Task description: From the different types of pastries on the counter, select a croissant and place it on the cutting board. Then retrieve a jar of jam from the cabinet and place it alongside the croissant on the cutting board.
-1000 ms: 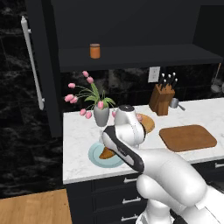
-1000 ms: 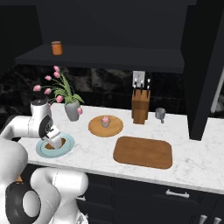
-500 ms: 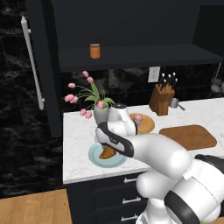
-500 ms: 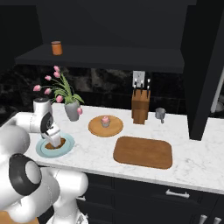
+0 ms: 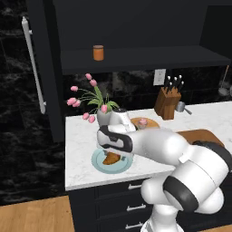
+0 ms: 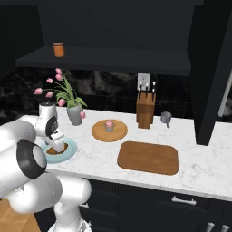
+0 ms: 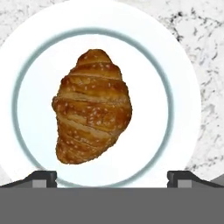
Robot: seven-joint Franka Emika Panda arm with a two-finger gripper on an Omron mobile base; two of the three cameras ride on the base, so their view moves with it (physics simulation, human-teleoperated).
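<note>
I hang over the croissant (image 7: 92,107) on its blue plate (image 7: 179,78), jaws spread wide to straddle it for pickup.

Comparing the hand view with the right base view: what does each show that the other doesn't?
Hand view alone: the sesame-flecked ridges of the golden-brown croissant, between the open tool's fingertips. Right base view alone: the brown wooden cutting board, the pink-frosted cupcake on a round light-wood tray, and the orange-brown jar on the dark shelf. Both: the light blue plate on white marble counter.
</note>
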